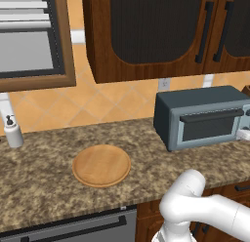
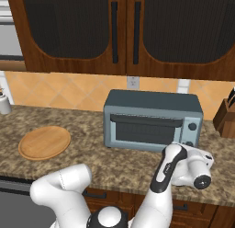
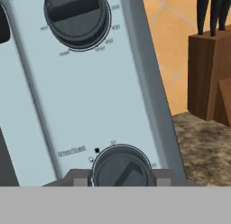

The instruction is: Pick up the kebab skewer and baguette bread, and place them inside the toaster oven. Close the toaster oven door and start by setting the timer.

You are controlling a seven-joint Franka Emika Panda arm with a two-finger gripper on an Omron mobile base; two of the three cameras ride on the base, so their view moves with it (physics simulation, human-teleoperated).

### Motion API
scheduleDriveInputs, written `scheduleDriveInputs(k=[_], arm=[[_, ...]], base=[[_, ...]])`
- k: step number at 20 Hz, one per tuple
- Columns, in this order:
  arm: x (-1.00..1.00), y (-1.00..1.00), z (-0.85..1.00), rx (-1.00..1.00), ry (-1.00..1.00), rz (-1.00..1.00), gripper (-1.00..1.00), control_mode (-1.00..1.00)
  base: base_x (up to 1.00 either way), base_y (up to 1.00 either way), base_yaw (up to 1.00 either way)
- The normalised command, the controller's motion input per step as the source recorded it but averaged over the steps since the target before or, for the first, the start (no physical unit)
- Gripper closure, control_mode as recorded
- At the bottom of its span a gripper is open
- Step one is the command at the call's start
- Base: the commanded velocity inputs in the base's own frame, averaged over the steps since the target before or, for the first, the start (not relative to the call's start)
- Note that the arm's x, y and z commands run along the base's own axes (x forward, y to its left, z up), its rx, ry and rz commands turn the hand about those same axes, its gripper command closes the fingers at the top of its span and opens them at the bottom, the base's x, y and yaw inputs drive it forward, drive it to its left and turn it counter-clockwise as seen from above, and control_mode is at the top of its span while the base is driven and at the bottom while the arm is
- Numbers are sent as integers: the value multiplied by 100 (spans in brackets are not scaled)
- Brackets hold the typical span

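Tool: tool (image 3: 122, 179) sits at the oven's knob panel, clamped on the lower knob (image 3: 122, 166), with one fingertip (image 3: 80, 179) against each side of the knob.
Lower knob: round and dark, with a raised bar across its face; small printed marks ring its top edge, too small to read.
Upper knob: upper knob (image 3: 77, 17) lies further up the same panel from the tool, apart from it, and has a ring of printed numbers around it.
Oven: oven (image 2: 151, 103) stands on the surface (image 2: 92, 162) directly ahead of the tool, against the tiled wall.
Door: door (image 2: 144, 130) is closed, upright and flush with the oven front, to the tool's left. Its dark handle (image 2: 144, 120) runs along the top edge. What lies behind the dark glass cannot be told.
Knife block: brown knife block (image 3: 210, 74) stands on the surface to the tool's right, near the oven but not touching it, with dark handles sticking out of the top.
Plate: round wooden plate (image 2: 44, 142) lies flat on the surface, well to the tool's left, past the oven.
Soap bottle: soap bottle (image 1: 13, 132) stands by the wall, further left than the plate.
Arm: the white arm reaches across the surface's front edge to the oven's right end.
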Motion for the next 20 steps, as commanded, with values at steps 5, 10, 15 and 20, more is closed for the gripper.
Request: scheduleDriveInputs(k=[5, 10, 15, 20], arm=[[0, 0, 0, 17, 0, 0, 100, -100], [0, 0, 0, 18, 0, 0, 100, -100], [0, 0, 0, 17, 0, 0, 100, -100], [0, 0, 0, 17, 0, 0, 100, -100]], base=[[0, 0, 0], [0, 0, 0], [0, 0, 0], [0, 0, 0]])
